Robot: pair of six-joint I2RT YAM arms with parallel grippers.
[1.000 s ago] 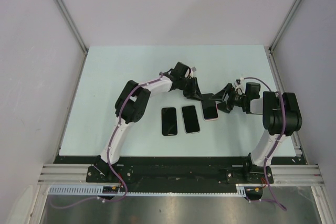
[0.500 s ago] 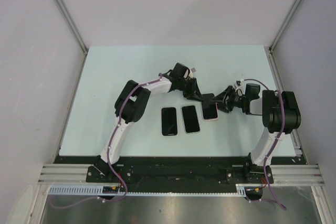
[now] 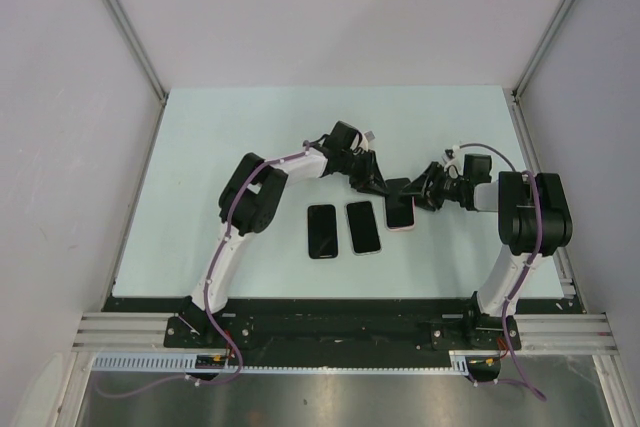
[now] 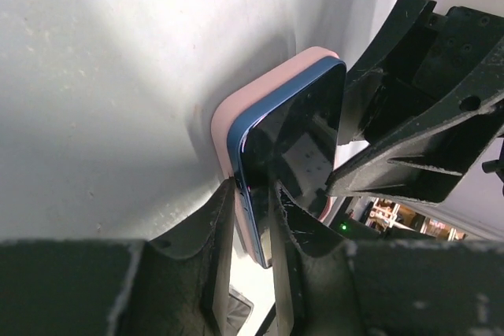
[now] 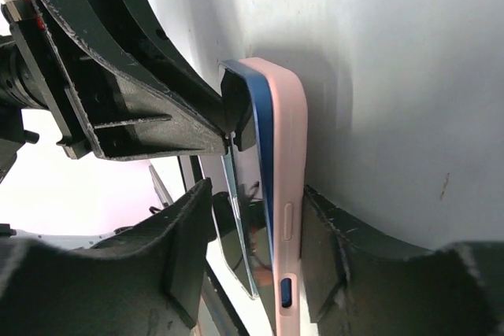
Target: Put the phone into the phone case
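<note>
Currently left gripper (image 4: pixel 256 218) clamped across phone (image 4: pixel 295 139) and phone case (image 4: pixel 236 104), steadying pair; right gripper (image 5: pixel 258 198) brackets opposite end, likely for seating squeeze; firm contact cannot be told.

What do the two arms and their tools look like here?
The left arm and right arm both have white links with bulky black joint housings, and a purple cable runs along each. The left tool and right tool are black plastic, with angular, ribbed fingers scuffed pale along the edges. No markings are legible.
</note>
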